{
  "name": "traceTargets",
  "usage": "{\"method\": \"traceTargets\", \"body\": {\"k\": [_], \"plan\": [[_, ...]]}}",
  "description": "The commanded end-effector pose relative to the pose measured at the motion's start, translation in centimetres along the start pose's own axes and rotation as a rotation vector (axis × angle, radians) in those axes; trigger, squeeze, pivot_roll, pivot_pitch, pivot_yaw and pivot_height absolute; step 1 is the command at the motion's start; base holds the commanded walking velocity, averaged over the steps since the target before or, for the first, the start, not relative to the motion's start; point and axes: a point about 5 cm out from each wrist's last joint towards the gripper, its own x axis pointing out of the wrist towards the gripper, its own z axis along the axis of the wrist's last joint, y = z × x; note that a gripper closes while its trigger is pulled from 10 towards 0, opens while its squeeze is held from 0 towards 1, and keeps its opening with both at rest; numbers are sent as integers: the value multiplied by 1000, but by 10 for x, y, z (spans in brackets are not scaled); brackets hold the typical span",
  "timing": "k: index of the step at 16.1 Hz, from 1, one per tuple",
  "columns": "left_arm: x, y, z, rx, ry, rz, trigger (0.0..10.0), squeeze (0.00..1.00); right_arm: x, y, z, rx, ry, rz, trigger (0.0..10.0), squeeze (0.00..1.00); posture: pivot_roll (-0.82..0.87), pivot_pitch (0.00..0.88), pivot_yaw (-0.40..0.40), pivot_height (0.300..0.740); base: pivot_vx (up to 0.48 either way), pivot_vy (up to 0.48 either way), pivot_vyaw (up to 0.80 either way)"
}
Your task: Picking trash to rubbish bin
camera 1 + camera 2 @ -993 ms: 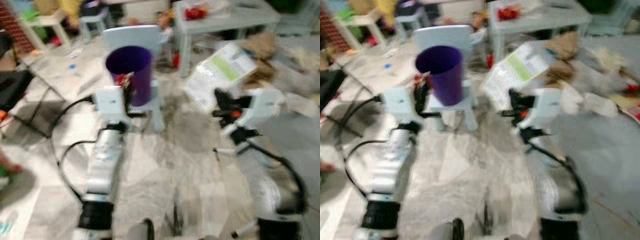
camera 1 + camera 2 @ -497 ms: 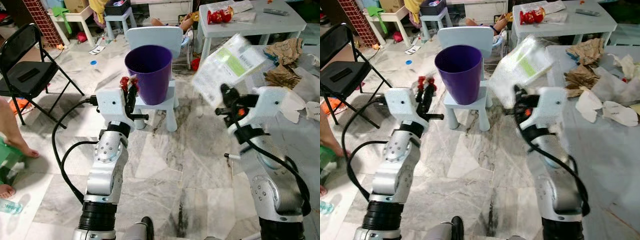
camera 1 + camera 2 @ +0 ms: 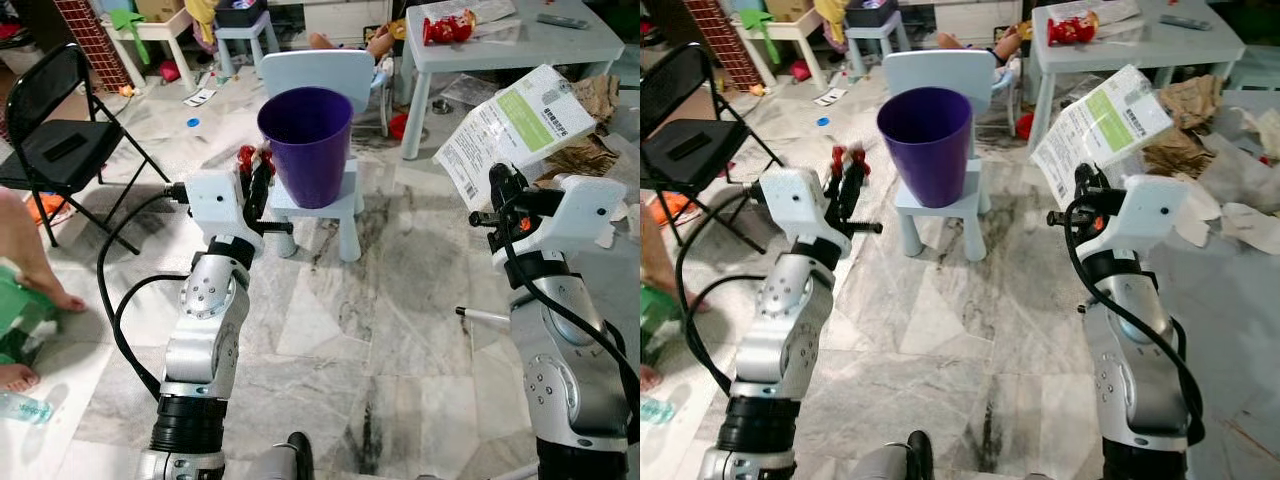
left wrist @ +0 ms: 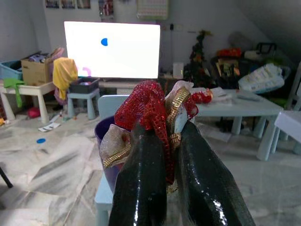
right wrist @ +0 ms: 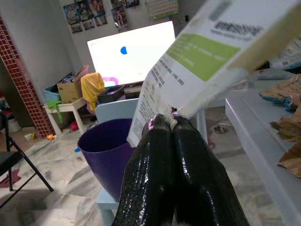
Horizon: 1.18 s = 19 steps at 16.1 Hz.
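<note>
1. At centre-left of the head views, the left gripper [image 3: 256, 172] clamps a red-and-gold ribbon bundle [image 4: 153, 109] beside the purple bin [image 3: 305, 142] (which stands on a small chair [image 3: 325, 205]).
2. At right, the right gripper [image 3: 497, 182] pinches a white-and-green paper packet [image 3: 518, 130] by its lower edge; the right wrist view shows its printed barcode.

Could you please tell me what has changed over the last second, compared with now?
The view has steadied; much of the shift is camera motion. The right end effector, shut on the packet, has drawn out to the robot's right, away from the bin. The left end effector still grips the ribbon beside the bin, which remains on the chair.
</note>
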Motion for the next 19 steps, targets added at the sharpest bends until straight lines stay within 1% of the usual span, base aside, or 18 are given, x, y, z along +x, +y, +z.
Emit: {"method": "traceTargets", "body": {"k": [1, 8, 16, 19], "plan": [[0, 3, -1, 1, 9, -10, 0, 0, 0, 1, 2, -3, -20, -2, 0, 0, -44, 159, 93, 740, 244, 0, 0], [-6, 2, -4, -12, 19, -1, 0, 0, 5, 7, 1, 7, -16, 44, 0, 0, -32, 157, 72, 740, 379, 0, 0], [-6, 0, -7, -24, 28, -7, 0, 0, 5, 9, -1, 11, -6, 62, 0, 0, -46, 164, 67, 740, 480, 0, 0], [-8, -2, -10, -31, 33, -5, 0, 0, 5, 10, -1, -5, -1, 75, 0, 0, -51, 167, 59, 740, 480, 0, 0]]}}
